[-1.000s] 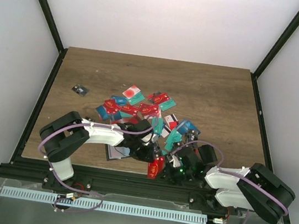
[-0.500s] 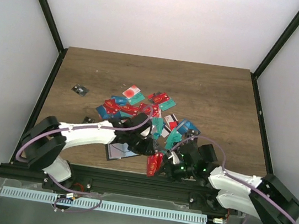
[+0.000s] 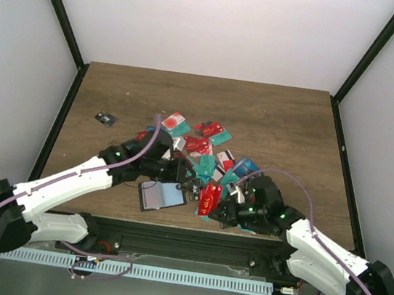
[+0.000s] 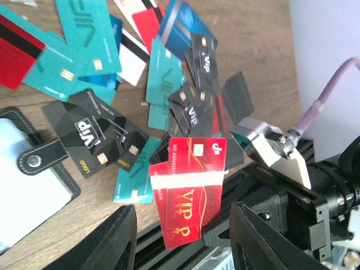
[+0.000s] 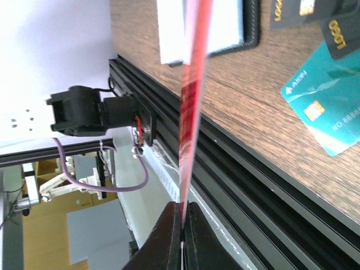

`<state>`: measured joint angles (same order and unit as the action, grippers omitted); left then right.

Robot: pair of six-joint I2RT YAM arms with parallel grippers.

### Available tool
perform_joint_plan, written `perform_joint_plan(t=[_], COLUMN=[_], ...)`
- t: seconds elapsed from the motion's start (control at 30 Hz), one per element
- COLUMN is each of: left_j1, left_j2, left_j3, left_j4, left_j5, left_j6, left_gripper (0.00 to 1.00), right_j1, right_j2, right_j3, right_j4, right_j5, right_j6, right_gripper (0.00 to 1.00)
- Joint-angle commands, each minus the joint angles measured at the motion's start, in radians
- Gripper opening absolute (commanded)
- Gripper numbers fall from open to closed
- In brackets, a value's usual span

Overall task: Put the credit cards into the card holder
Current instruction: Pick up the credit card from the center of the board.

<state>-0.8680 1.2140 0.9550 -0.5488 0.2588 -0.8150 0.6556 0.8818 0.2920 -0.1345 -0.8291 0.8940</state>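
Top external: card holder [image 3: 161,196] lying open near tabletop [image 3: 294,132] front edge; credit cards [image 3: 201,146] heaped behind it. Right tool [image 5: 181,216] clamps red credit card [image 4: 191,197]; left tool [image 4: 180,242] parted, empty.

Field notes: my left arm [image 3: 67,181] and right arm [image 3: 319,247] have white shells, black joints; purple cable [image 3: 146,144] loops along each; left gripper [image 4: 181,209] fingers matte black.

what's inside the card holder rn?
The card holder lies open: only pale grey-clear pocket faces show, no coloured card. Anything tucked beneath those faces is hidden.
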Motion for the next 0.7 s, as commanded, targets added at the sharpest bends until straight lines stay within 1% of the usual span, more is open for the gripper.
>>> perform_joint_plan(t=[0.0, 0.1, 0.2, 0.33, 0.43, 0.6, 0.67], left_j1=[0.058, 0.09, 0.107, 0.111, 0.117, 0.141, 0.148], left_j2=[-0.087, -0.128, -0.136, -0.134, -0.13, -0.12, -0.11], left_j3=[-0.066, -0.135, -0.196, -0.263, -0.309, -0.385, -0.4], left_j4=[0.058, 0.175, 0.284, 0.444, 0.562, 0.753, 0.797], left_j5=[0.029, 0.104, 0.184, 0.256, 0.296, 0.344, 0.361], left_j6=[-0.044, -0.08, -0.109, -0.14, -0.165, -0.217, -0.223], left_gripper=[0.49, 0.51, 0.51, 0.5, 0.48, 0.45, 0.43], right_j1=[-0.052, -0.075, -0.082, -0.088, -0.099, -0.117, -0.12], right_j2=[-0.001, 0.009, 0.015, 0.015, 0.01, 0.023, 0.028], right_j3=[0.063, 0.079, 0.099, 0.123, 0.128, 0.142, 0.149], right_j4=[0.011, 0.052, 0.088, 0.142, 0.208, 0.253, 0.263], right_j5=[-0.09, -0.129, -0.157, -0.203, -0.237, -0.281, -0.289], right_j6=[-0.01, -0.002, 0.001, 0.011, 0.032, 0.046, 0.048], right_gripper=[0.01, 0.01, 0.01, 0.01, 0.01, 0.01, 0.01])
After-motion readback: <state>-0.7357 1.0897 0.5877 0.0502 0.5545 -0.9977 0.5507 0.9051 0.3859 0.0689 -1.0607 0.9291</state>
